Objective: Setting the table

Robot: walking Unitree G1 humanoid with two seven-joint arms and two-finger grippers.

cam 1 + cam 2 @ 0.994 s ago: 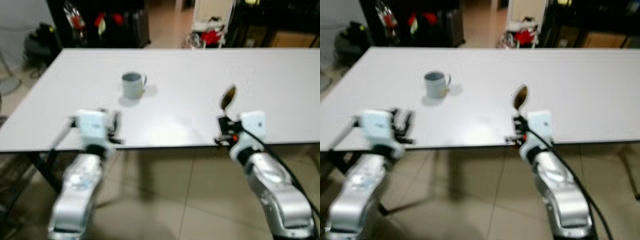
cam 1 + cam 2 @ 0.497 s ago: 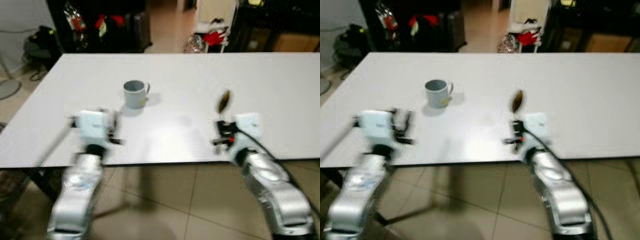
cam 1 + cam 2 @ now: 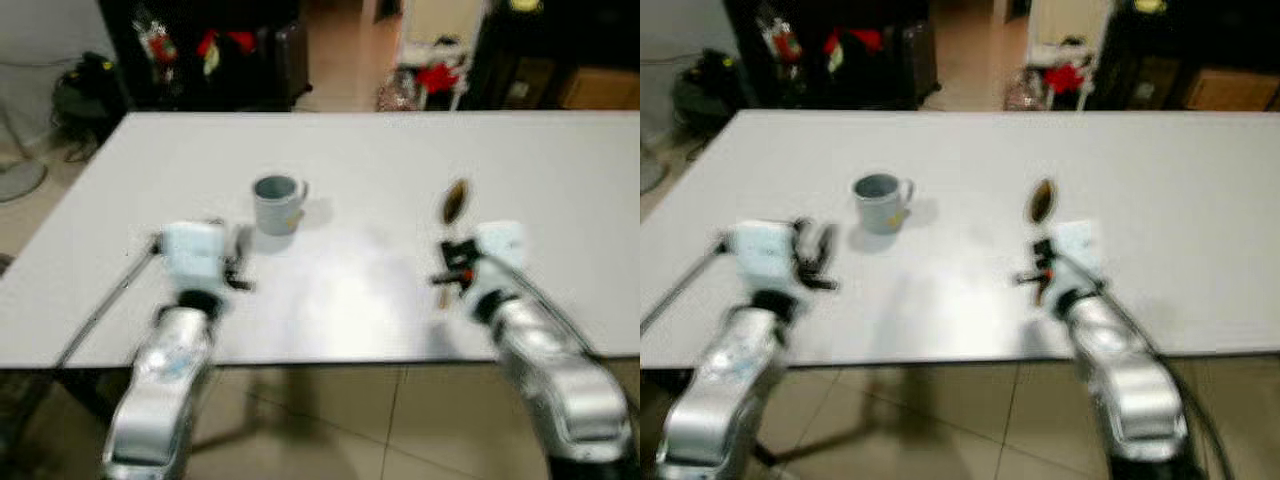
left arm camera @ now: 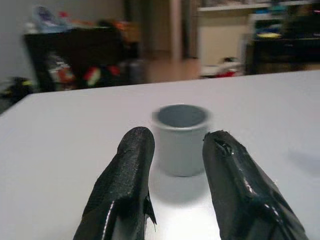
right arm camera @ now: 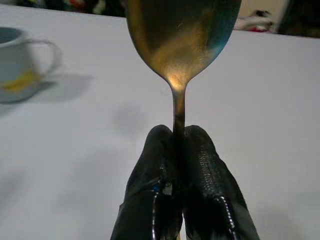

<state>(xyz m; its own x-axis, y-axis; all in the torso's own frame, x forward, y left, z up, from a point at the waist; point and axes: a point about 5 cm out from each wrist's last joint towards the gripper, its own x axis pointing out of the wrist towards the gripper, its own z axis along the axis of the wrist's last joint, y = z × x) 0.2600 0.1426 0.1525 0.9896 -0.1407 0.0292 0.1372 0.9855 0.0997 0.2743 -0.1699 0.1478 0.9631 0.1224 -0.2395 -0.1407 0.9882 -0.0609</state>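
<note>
Big white rectangular table (image 3: 560, 170) w/ a small grey ceramic mug (image 3: 276, 203) standing upright on it, handle toward the robot's right, a yellowish mark on its side. Right gripper (image 5: 178, 145) is clenched on the thin neck of a bronze-coloured metal spoon (image 5: 181, 37), both black fingers (image 5: 205, 165) pressed tight against the handle; spoon held upright, bowl up, above the tabletop, well to the right of the mug and apart from it. In the head views the spoon bowl (image 3: 456, 201) shows as a dark oval just past the right wrist, over the table's near half. Left gripper (image 4: 175, 145) hovers well above the table just short of the mug, fingers (image 4: 131, 170) apart w/ a gap between them, holding nothing; mug sits straight ahead of that gap, not touching the tips. Head views are blurred. Behind the table: dark furniture w/ red and yellow items, tiled floor (image 3: 340, 430) under the near edge.
</note>
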